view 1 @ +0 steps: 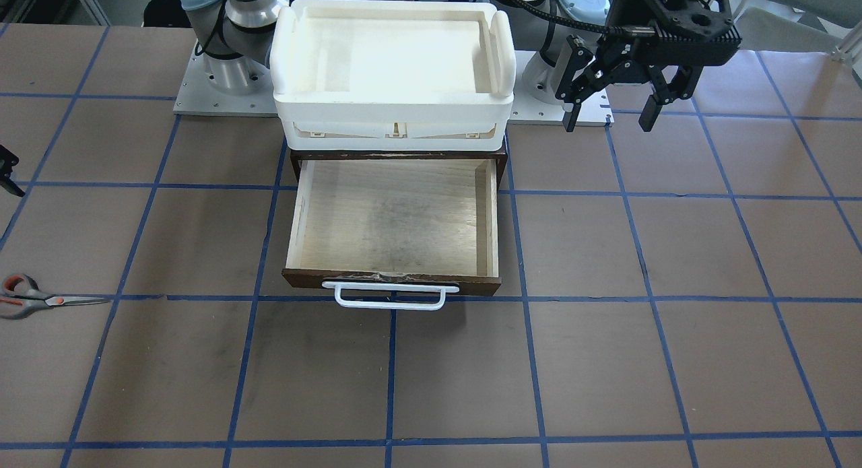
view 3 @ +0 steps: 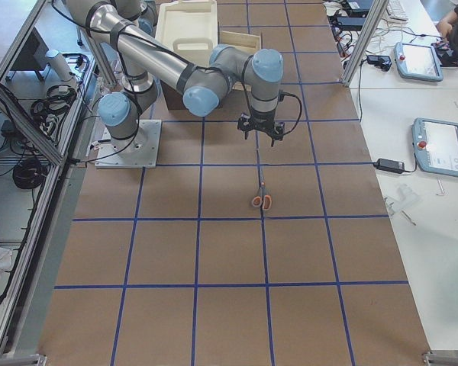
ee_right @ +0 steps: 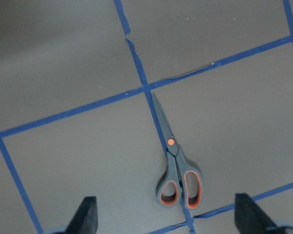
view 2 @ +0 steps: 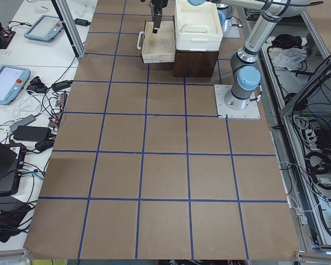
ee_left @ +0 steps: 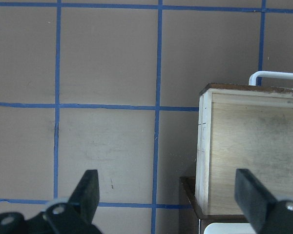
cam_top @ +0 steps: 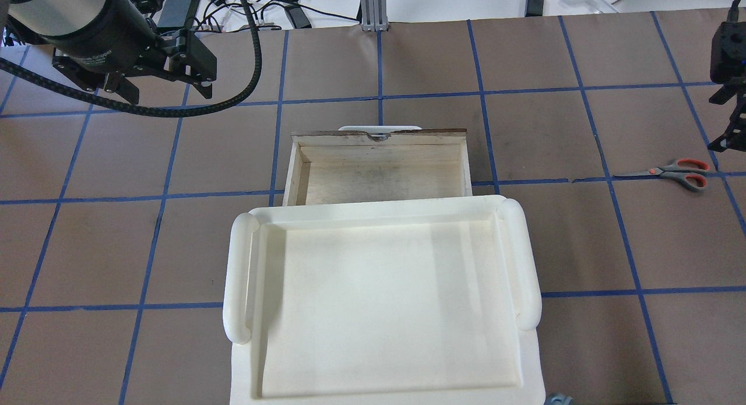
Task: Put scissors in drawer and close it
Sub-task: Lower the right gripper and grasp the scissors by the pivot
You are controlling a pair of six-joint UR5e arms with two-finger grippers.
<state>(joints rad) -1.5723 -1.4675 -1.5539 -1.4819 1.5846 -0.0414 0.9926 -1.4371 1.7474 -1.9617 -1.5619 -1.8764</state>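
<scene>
The scissors (view 1: 34, 297) lie flat on the brown table, far out on my right side. They also show in the overhead view (cam_top: 676, 173) and under the right wrist camera (ee_right: 173, 161), handles toward the camera. My right gripper (ee_right: 168, 217) is open and empty and hovers above them (view 3: 261, 133). The drawer (view 1: 394, 219) is pulled open and empty, with its white bar handle (view 1: 384, 297) on the dark front. My left gripper (view 1: 609, 114) is open and empty, raised beside the drawer on my left (cam_top: 166, 93). The left wrist view shows the drawer's side wall (ee_left: 205, 156).
A white plastic tray (view 1: 394, 111) sits on top of the dark cabinet that houses the drawer (cam_top: 239, 277). Blue tape lines grid the table. Both arm bases (view 1: 229, 71) stand behind the cabinet. Tablets and cables lie on side benches beyond the table edge (view 3: 435, 145).
</scene>
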